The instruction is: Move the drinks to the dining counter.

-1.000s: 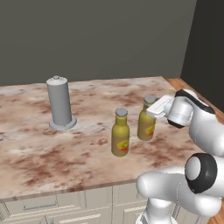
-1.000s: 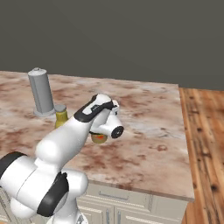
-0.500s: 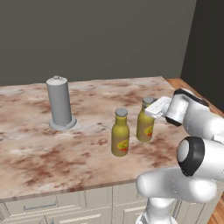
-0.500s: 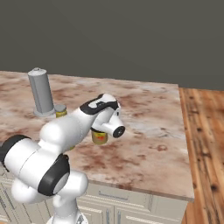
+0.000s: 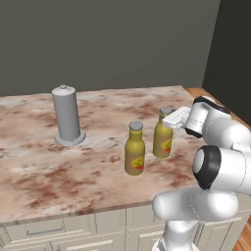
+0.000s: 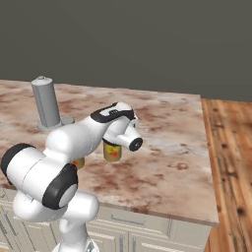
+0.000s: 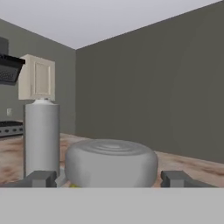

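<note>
- Drinks: two mustard-yellow bottles, both upright on the dining worktop [image 5: 44, 171], well in from the front edge.
- near bottle [image 5: 135, 148] stands left and forward of the far bottle [image 5: 163, 133]; close together, a small gap between them, not touching.
- Right base view: far bottle [image 6: 112, 151] shows under the wrist, most of it hidden by the arm.
- tool [image 5: 172, 118] sits level with the far bottle's grey cap [image 7: 111, 162], approaching from the bottle's right.
- Hand view: cap centred between the two dark fingertips [image 7: 40, 178], a clear gap on each side, pads not touching it.
- Tool state: spread apart, holding nothing.
- Grey cylinder [image 5: 66, 117] on a round base stands well apart to the left; in the hand view it [image 7: 41, 137] rises behind the cap.
- Judgement: both bottles look already placed on the dining worktop, so the task seems near done; the tool is still around the far bottle's cap.
- Risk: pulling away sideways rather than clear of the cap could let a finger catch it. The bottle is tall and narrow, so it would likely tip.
- Risk: a tipped far bottle could knock the near one, since they stand so close.
- Risk: the white forearm hangs low over the worktop next to the bottles; a wide swing could sweep them.
- Cannot tell from these views how high the fingertips sit on the cap.
</note>
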